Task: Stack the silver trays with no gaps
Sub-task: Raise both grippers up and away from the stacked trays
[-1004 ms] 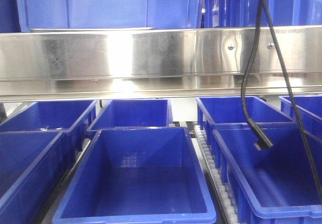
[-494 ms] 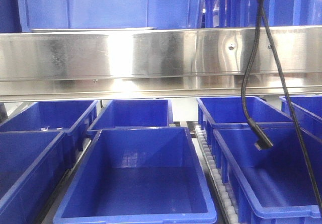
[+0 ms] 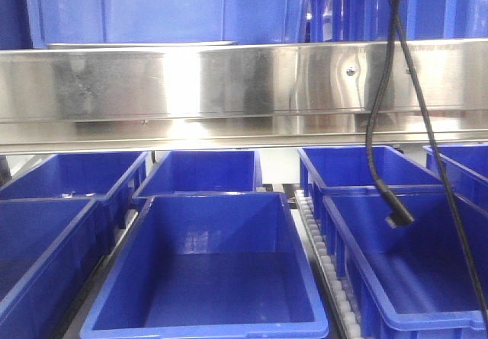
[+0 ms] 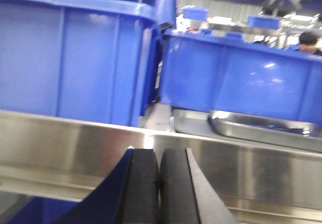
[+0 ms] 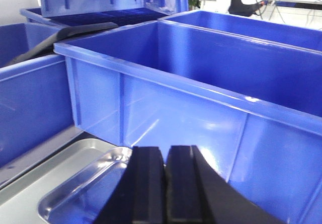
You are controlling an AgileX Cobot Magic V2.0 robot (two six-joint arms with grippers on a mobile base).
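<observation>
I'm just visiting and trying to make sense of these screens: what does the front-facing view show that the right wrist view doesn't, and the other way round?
Only the front-facing view shows the long steel shelf rail, a dangling black cable and the roller strip between the lower bins. Only the right wrist view shows a silver tray lying on a flat metal surface, with the right gripper above it, its jaws closed together and holding nothing. Both show deep blue plastic bins.
</observation>
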